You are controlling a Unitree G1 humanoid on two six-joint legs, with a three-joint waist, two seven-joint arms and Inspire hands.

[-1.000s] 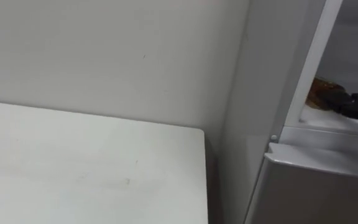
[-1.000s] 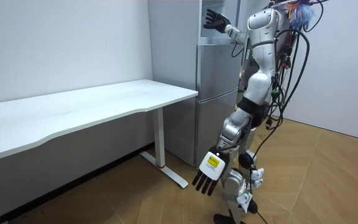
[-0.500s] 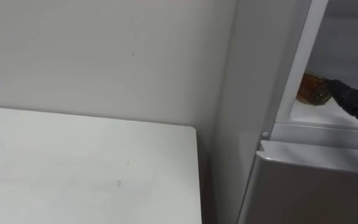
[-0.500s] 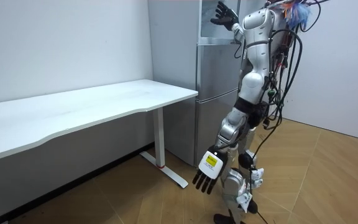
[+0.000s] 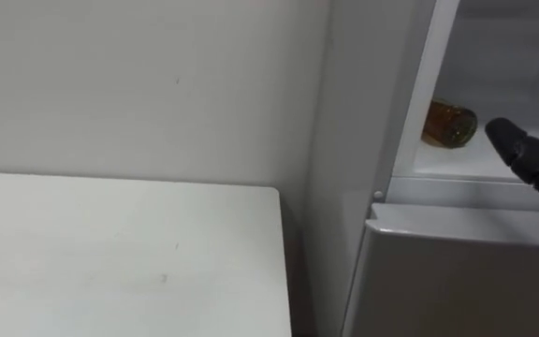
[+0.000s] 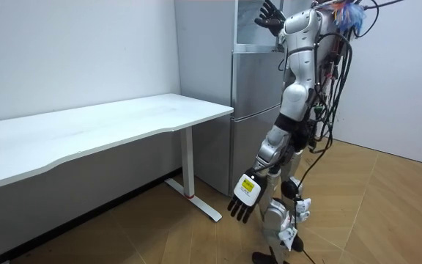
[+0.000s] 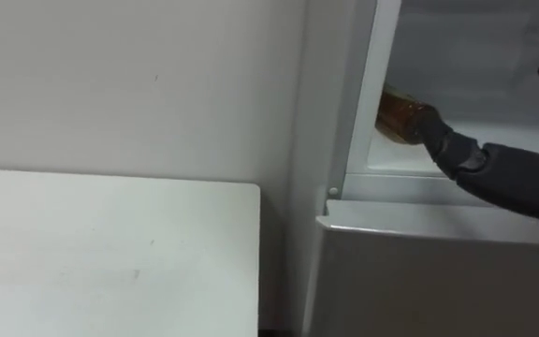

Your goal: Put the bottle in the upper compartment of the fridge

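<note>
**Bottle lies in upper fridge compartment, robot's hand open beside it**

A small amber-brown bottle [image 7: 399, 114] lies on its side on the white shelf [image 5: 443, 157] of the open upper compartment of a tall grey metal fridge [image 5: 344, 140], close to the compartment's left wall. The robot's right hand [image 7: 522, 178] is raised into that compartment with nothing in it. Its dark fingers [image 7: 452, 145] are straight and spread, and one tip is just beside the bottle's near end; whether the two touch cannot be told. Below the shelf, the fridge's grey lower door [image 5: 457, 281] is closed.

In the room view the robot stands upright on a wooden floor [image 6: 387, 213], right at the fridge's front. Its left hand [image 6: 244, 196] hangs low beside its leg, fingers relaxed and empty. A long white table [image 5: 110, 253] stands against the pale wall [image 5: 138, 84], its end near the fridge's side.
</note>
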